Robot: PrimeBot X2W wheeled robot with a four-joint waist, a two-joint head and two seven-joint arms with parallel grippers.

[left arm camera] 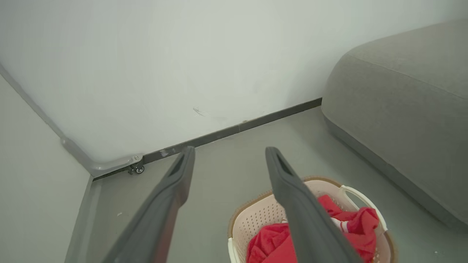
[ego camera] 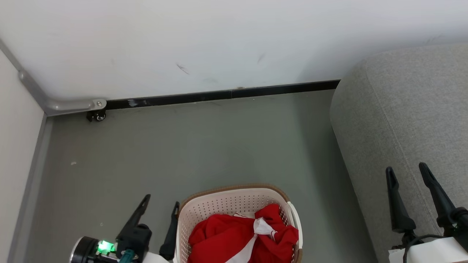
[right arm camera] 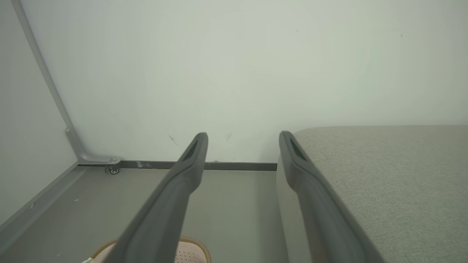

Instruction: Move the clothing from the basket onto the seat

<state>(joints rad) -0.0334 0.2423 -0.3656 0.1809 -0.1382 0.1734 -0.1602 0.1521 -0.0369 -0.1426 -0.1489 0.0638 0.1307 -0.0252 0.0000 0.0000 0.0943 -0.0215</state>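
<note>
Red clothing point(ego camera: 237, 233): heaped inside basket point(ego camera: 226, 204), white trim uppermost. None lies on the seat point(ego camera: 402, 109) in view, so transfer is judged not begun.
Basket: stands on floor point(ego camera: 190, 146) near the seat's side, which keeps the carry short.
Seat: grey woven top beside the basket, the drop zone.
Left pincer point(ego camera: 161, 201): fingers apart, empty, just beside the basket's left wall. Probably staged to reach in.
Right pincer point(ego camera: 406, 168): fingers apart, empty, over the seat edge, apart from the basket.
Next move: judged a descent of the left pincer into the heap. Loose fabric may snag on the rim.
</note>
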